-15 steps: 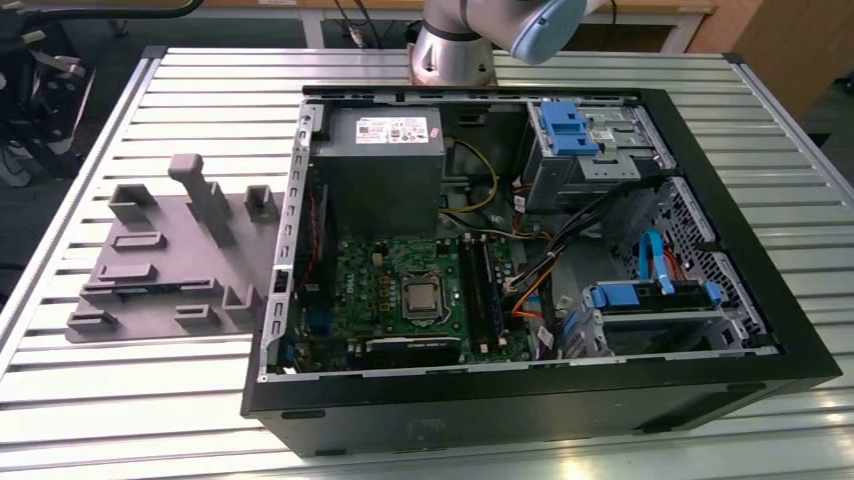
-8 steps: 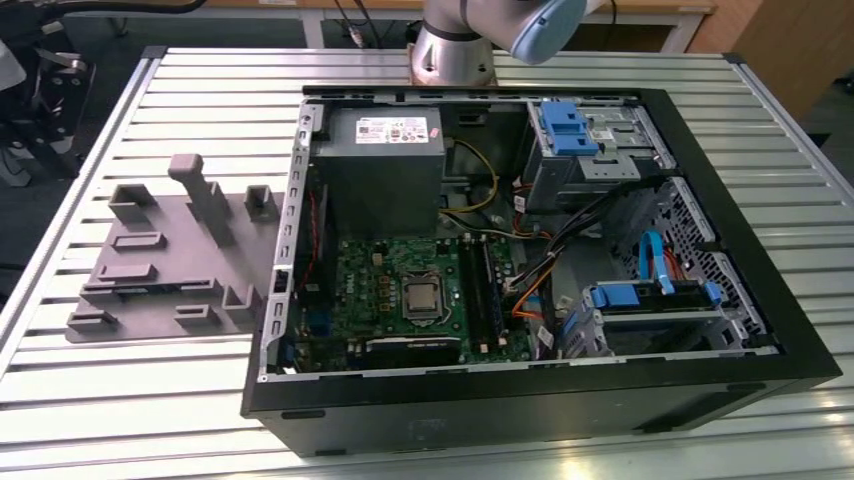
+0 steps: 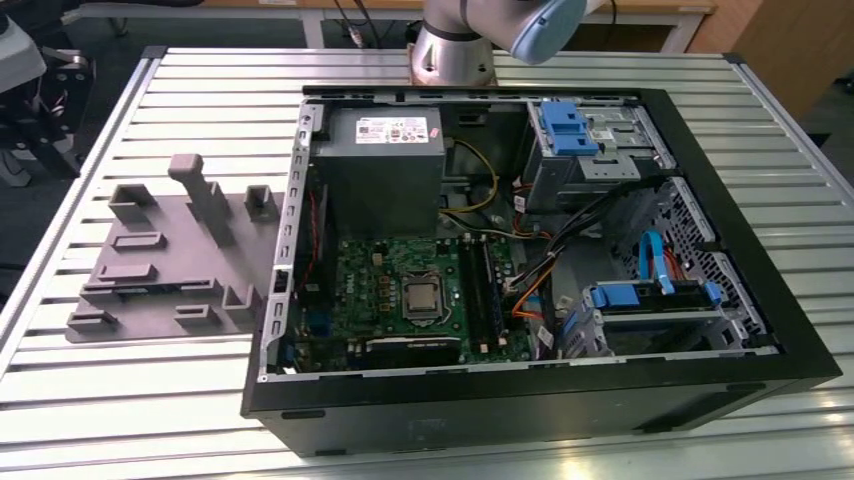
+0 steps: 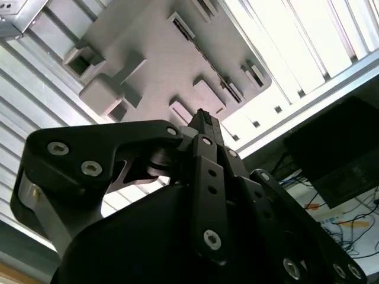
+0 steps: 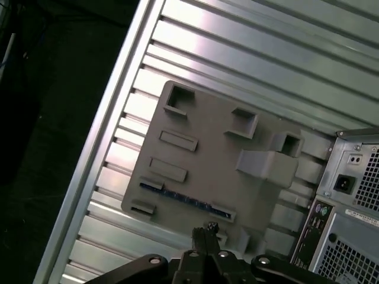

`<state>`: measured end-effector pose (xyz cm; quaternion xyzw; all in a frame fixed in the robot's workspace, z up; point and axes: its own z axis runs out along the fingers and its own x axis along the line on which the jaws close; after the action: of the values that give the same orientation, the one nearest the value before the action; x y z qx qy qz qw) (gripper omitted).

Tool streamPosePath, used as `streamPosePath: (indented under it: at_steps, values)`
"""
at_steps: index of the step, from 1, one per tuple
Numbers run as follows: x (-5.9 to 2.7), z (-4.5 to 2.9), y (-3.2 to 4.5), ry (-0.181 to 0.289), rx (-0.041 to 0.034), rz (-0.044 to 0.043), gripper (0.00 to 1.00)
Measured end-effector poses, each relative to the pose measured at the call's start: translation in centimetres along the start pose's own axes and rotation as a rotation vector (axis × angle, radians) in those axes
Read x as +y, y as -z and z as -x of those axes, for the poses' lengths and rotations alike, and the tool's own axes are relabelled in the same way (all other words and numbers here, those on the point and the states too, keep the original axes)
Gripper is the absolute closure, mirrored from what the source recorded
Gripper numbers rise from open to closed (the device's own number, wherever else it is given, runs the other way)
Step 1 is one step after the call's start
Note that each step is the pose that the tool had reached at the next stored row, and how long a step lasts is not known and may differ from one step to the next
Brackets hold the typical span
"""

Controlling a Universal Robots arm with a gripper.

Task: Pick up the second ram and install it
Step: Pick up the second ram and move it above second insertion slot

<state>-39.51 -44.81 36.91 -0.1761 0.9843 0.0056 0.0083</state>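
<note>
The second ram (image 5: 185, 199) is a thin dark stick with small blue marks. It stands on its long edge in a long slot near one edge of the grey fixture plate (image 5: 219, 154). In the exterior view the ram (image 3: 147, 284) is a dark line on the plate (image 3: 160, 262), at that view's left beside the case. My gripper (image 5: 204, 228) hangs well above the plate, over the edge next to the ram, and touches nothing. In both wrist views its black fingers (image 4: 201, 118) meet at the tips, shut and empty.
An open black PC case (image 3: 534, 400) stands on the slatted aluminium table (image 3: 200, 90), at the exterior view's right of the plate. It holds a green motherboard (image 3: 400, 290), a power supply (image 3: 380, 155), drive bays with blue tabs (image 3: 567, 130) and loose cables. The plate has upright blocks (image 3: 200, 190).
</note>
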Motion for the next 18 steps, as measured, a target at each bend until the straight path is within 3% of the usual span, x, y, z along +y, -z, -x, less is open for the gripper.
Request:
streamPosePath:
  at_steps: [18]
  values:
    - [-0.01, -0.01, -0.17, 0.226, 0.0021, 0.0036, 0.89]
